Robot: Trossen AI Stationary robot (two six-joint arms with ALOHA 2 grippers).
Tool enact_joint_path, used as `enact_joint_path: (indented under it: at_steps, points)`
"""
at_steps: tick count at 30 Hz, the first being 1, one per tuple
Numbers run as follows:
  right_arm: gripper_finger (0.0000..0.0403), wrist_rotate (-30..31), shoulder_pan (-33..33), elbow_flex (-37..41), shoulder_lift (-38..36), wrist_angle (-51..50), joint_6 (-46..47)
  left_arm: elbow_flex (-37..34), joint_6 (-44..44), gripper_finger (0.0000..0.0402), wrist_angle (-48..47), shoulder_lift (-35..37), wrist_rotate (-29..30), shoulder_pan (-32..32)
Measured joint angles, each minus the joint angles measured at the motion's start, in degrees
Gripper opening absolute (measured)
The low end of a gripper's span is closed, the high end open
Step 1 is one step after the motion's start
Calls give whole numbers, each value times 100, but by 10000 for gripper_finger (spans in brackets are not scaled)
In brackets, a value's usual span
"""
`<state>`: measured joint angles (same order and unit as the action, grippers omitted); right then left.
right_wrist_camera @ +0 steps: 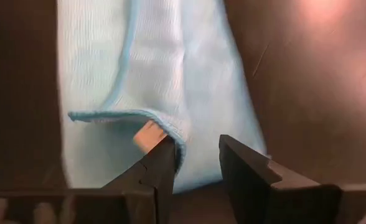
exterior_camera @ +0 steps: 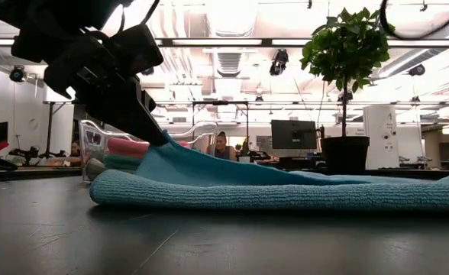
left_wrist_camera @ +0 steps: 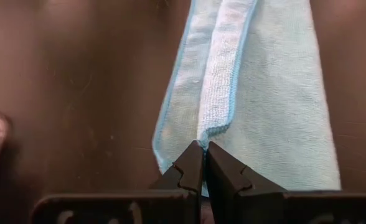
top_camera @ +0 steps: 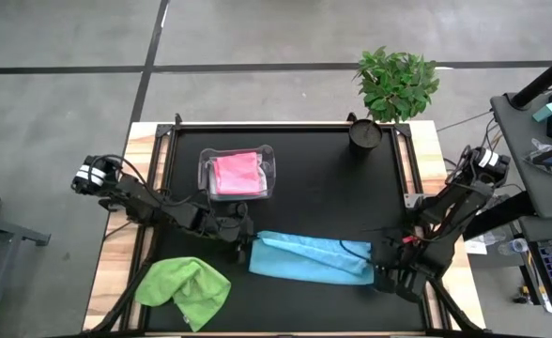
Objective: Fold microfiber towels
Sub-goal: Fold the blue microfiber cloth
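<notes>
A light blue microfiber towel (top_camera: 309, 258) lies folded in a long strip across the table's near middle. My left gripper (top_camera: 246, 246) is shut on its left end, which the low view shows raised off the table (exterior_camera: 167, 149). At the strip's right end my right gripper (right_wrist_camera: 198, 143) stands open, the towel's hemmed corner (right_wrist_camera: 164, 127) beside one finger. A lime green towel (top_camera: 184, 289) lies crumpled at the near left. A pink towel (top_camera: 236, 172) sits in the clear tub (top_camera: 268, 169). My left gripper pinches the towel's hemmed corner (left_wrist_camera: 209, 129) at its left end between the two fingertips, slanting down from the table's left. That corner is lifted a little; the rest of the strip lies on the table. My right gripper: whether a finger (right_wrist_camera: 161, 155) touches the hem, I cannot tell.
A potted plant (top_camera: 395, 89) stands at the far right corner of the black mat. The clear tub sits at the far middle-left. The green towel takes up the near left corner.
</notes>
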<state>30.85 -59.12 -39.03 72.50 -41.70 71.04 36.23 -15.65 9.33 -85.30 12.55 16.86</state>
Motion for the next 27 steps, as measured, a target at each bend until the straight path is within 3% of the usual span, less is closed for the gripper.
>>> enact_joint_path:
  at_steps: [2, 4, 9, 13, 21, 27]
  points:
    - [115, 454, 87, -2, 3, -103, 51, 0, 10, 0, -1, 0, 37, -8]
    - [110, 468, 247, -2, -28, -326, 434, 0, -12, 0, -3, 0, 41, -15]
    - [100, -775, 369, -2, -61, -422, 921, 2, -47, 0, -75, 0, 40, -17]
    - [106, -969, 184, -43, -81, -468, 980, 0, -49, 0, -134, 0, 42, -31]
    - [132, 44, 164, -101, -19, -486, 556, 2, -47, 0, -132, 0, 40, -31]
    - [133, 280, 457, -98, 1, -531, 218, 5, -8, 0, -132, 0, 24, -28]
